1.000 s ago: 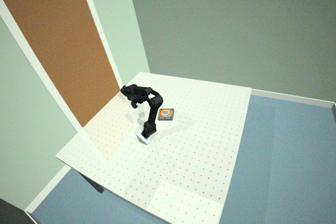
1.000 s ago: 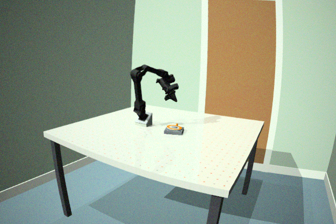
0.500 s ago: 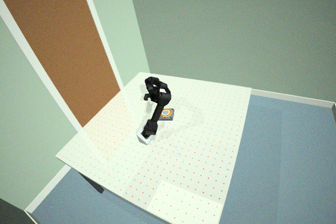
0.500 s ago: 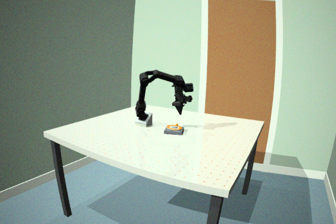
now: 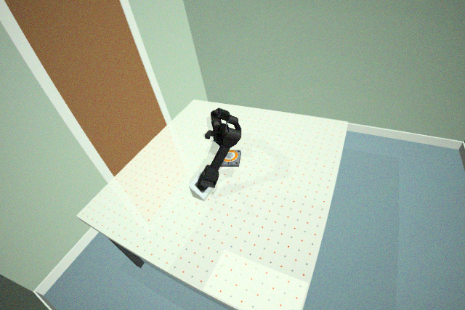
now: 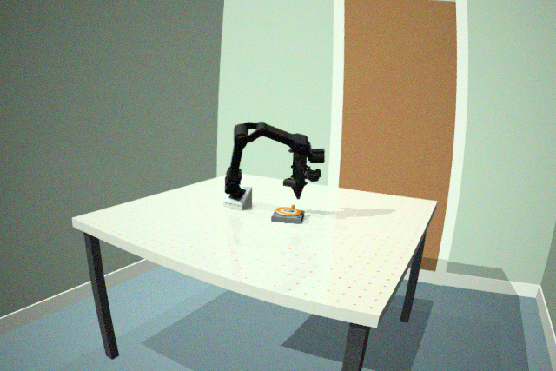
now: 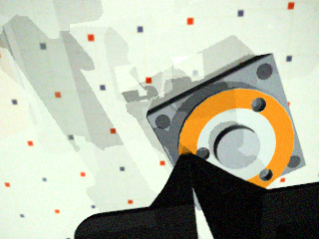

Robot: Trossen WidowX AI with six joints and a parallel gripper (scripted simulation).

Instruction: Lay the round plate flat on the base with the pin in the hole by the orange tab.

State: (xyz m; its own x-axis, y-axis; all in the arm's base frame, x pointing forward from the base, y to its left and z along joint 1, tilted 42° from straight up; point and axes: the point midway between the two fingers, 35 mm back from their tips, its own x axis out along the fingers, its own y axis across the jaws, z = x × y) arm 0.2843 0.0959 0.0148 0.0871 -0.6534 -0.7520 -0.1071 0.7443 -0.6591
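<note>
The round plate (image 5: 236, 155) (image 6: 280, 211) (image 7: 285, 129), an orange ring around a white one, sits around the grey post (image 7: 240, 148) on the square grey base (image 5: 229, 165) (image 6: 287, 219) (image 7: 278, 84). Its orange tab (image 6: 293, 207) stands up at the plate's far side in the exterior view and cannot be made out in the wrist view. Three dark holes show in the plate. The pin cannot be made out, and the plate's tilt is hard to judge. My gripper (image 6: 298, 197) (image 7: 186, 160) is shut and empty, its tips above the plate. In the top view the arm hides them.
The arm's pale mount (image 5: 198, 194) (image 6: 236, 205) stands on the dotted table (image 5: 262, 205) (image 6: 201, 232) near the base. The arm (image 5: 220, 156) (image 6: 234, 155) arches from it over to the base. The base has dark round spots at its corners.
</note>
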